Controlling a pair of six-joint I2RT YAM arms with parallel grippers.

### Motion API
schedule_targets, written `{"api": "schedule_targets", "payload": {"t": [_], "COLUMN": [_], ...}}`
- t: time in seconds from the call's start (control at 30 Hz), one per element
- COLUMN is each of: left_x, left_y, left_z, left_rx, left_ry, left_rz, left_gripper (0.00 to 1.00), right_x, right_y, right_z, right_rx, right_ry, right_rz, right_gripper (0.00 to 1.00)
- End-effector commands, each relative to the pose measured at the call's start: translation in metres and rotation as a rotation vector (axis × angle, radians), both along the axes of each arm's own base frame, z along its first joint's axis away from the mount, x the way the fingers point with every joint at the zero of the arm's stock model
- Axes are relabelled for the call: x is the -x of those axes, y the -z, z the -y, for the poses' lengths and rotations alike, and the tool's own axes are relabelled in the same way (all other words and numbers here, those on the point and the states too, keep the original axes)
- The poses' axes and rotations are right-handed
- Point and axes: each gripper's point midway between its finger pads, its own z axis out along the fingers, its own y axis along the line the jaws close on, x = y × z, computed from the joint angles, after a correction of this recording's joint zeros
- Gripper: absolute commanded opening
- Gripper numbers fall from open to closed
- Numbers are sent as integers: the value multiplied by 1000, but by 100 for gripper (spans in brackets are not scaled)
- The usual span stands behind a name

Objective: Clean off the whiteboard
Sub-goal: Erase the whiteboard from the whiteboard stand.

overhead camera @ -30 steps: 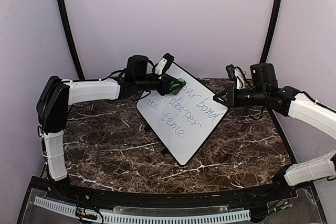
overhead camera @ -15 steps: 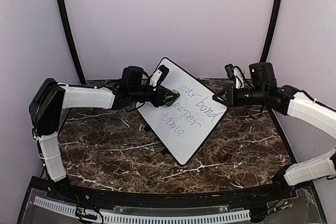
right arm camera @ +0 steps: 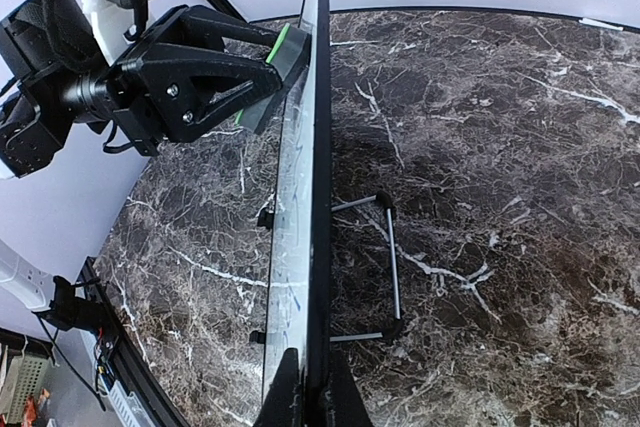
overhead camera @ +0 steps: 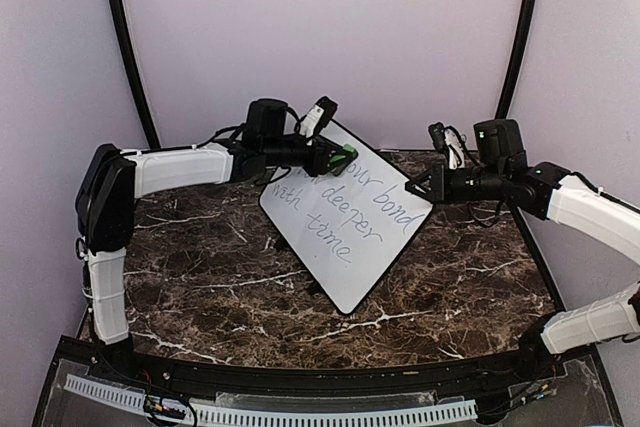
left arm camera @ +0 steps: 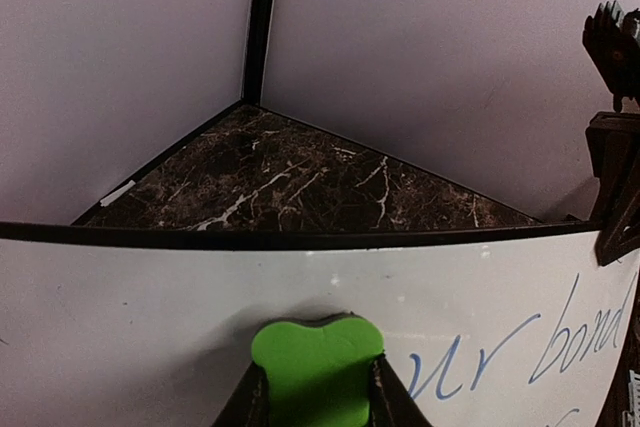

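The whiteboard stands tilted on the marble table, with blue handwritten words on it. In the left wrist view the whiteboard fills the lower half. My left gripper is shut on a green eraser and presses it against the board's upper left part, left of the first word; the eraser shows between the fingers. My right gripper is shut on the board's right edge. In the right wrist view the whiteboard shows edge-on between the fingertips, with the left gripper at its far end.
The board's wire stand rests on the marble table behind it. A black corner post and lilac walls close the back. A clear tray with a white strip lies at the near edge.
My left gripper with the eraser dipped down-left across the board's top, then swept back up-right to the upper part. The right gripper and board stayed put.
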Motion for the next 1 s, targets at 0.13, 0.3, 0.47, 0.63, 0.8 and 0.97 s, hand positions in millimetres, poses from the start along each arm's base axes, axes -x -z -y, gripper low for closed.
{"api": "schedule_targets", "payload": {"t": [0.13, 0.3, 0.47, 0.63, 0.8, 0.97], "left_x": [27, 47, 56, 42, 21, 10], "left_y": [73, 87, 101, 72, 58, 55], "left_z": [-4, -21, -29, -15, 1, 7], "left_rx": [-127, -118, -141, -100, -94, -92], "left_ry": [42, 27, 26, 35, 23, 5], "left_rz": [-175, -208, -229, -186, -169, -170], "left_gripper": [9, 9, 9, 9, 9, 9], "right_x": [46, 46, 46, 47, 48, 48], "right_y": [7, 10, 9, 9, 8, 8], "right_z": [-39, -41, -42, -41, -40, -39], "right_rx": [15, 11, 5, 1, 4, 8], "right_ry": [-315, -321, -324, -322, -315, -311], "right_rz": [66, 62, 65, 62, 63, 61], "right_gripper": [0, 0, 0, 0, 0, 0]}}
